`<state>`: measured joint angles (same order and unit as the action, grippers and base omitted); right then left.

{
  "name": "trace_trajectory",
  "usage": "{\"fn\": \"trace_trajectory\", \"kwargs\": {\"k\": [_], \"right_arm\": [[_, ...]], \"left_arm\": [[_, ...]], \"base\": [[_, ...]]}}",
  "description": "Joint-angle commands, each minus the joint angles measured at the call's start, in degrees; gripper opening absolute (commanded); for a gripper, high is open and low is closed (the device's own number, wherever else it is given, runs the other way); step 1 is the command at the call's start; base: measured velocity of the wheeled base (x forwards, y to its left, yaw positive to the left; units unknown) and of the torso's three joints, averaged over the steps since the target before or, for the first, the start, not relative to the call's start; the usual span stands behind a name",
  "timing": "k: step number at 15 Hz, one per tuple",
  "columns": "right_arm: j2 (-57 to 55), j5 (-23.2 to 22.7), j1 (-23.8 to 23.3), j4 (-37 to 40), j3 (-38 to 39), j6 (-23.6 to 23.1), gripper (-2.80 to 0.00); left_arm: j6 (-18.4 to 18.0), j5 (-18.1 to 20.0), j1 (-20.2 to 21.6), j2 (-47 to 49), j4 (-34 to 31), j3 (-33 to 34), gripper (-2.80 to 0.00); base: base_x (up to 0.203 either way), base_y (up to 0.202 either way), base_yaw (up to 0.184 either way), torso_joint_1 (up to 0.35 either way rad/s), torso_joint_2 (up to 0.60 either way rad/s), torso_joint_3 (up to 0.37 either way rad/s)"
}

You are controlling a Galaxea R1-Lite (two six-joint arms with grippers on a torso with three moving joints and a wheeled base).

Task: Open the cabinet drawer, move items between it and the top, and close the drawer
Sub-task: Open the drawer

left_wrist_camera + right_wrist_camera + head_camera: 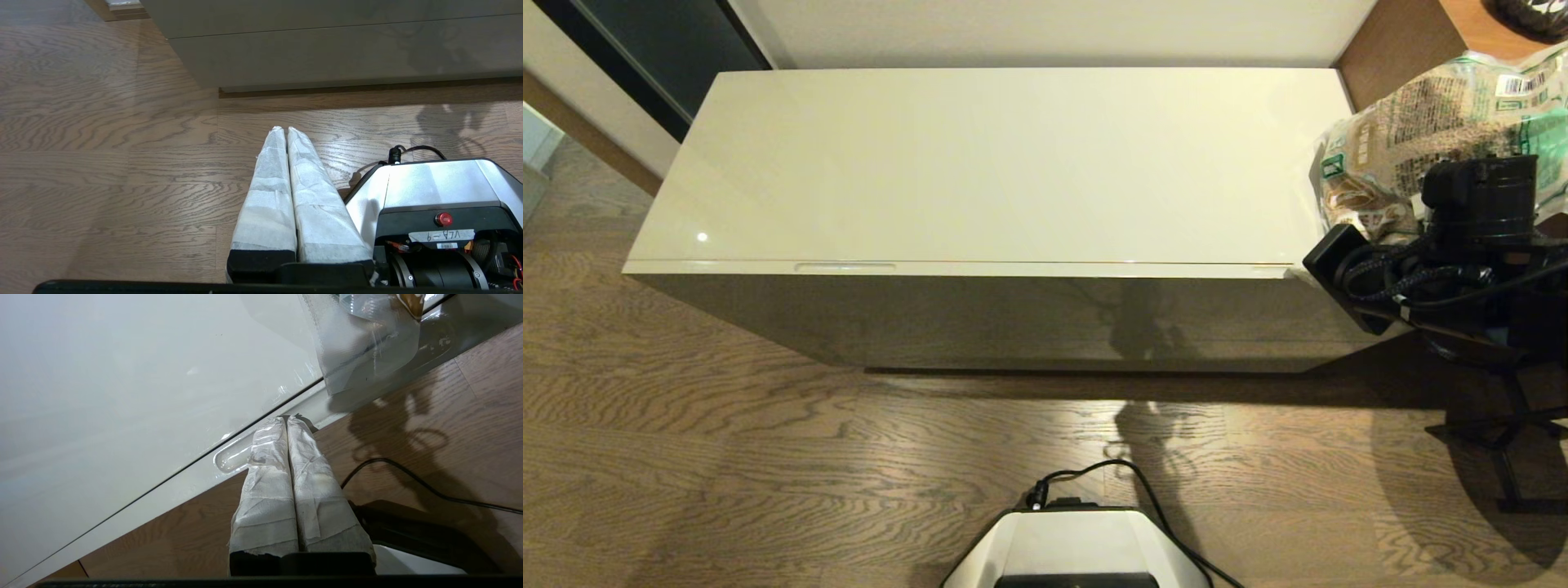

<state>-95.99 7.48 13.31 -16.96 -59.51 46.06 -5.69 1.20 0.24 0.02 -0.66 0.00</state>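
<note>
The top (996, 163) of the low cabinet is glossy cream. The cabinet drawer (1013, 314) is pushed in, with one slot handle (844, 266) showing at the left of its front edge. A large clear bag (1429, 122) with green print and brown contents lies at the top's right end, partly behind my right arm (1421, 261); its clear edge (367, 339) hangs over the front. My right gripper (285, 419) is shut and empty, tips at the drawer's right slot handle (229, 459). My left gripper (285, 130) is shut and empty, low over the floor. The small white packet is out of view.
Brown wooden furniture (1470, 24) adjoins the cabinet's right end. My white base (1078, 547) and its black cable (1152, 498) lie on the wood floor in front. Black stand legs (1503, 433) are at the right. A wall runs behind the cabinet.
</note>
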Motion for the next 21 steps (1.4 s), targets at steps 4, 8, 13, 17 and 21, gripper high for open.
{"fn": "trace_trajectory", "kwargs": {"k": [4, 8, 13, 17, 21], "right_arm": [[-1.17, -0.14, -0.04, 0.5, -0.25, 0.18, -2.8], [-5.58, -1.97, -0.03, 1.55, 5.34, 0.35, -2.8], [-8.78, -4.1, 0.32, 1.66, 10.71, 0.35, -2.8], [-9.03, -6.58, 0.49, 1.67, 14.25, 0.28, -2.8], [-6.75, -7.57, 0.49, 1.84, 19.34, 0.0, -2.8]], "left_arm": [[-0.02, 0.03, 0.02, -0.02, -0.04, 0.0, -2.8], [-0.02, 0.03, 0.02, -0.02, -0.04, 0.0, -2.8], [-0.02, 0.03, 0.02, -0.02, -0.04, 0.0, -2.8], [-0.02, 0.03, 0.02, -0.02, -0.04, 0.0, -2.8], [-0.02, 0.03, 0.02, -0.02, -0.04, 0.0, -2.8]], "base": [[0.0, 0.0, 0.0, 0.0, 0.0, 0.0], [0.0, 0.0, 0.0, 0.0, 0.0, 0.0], [0.0, 0.0, 0.0, 0.0, 0.0, 0.0], [0.0, 0.0, 0.0, 0.0, 0.0, 0.0], [0.0, 0.0, 0.0, 0.0, 0.0, 0.0]]}}
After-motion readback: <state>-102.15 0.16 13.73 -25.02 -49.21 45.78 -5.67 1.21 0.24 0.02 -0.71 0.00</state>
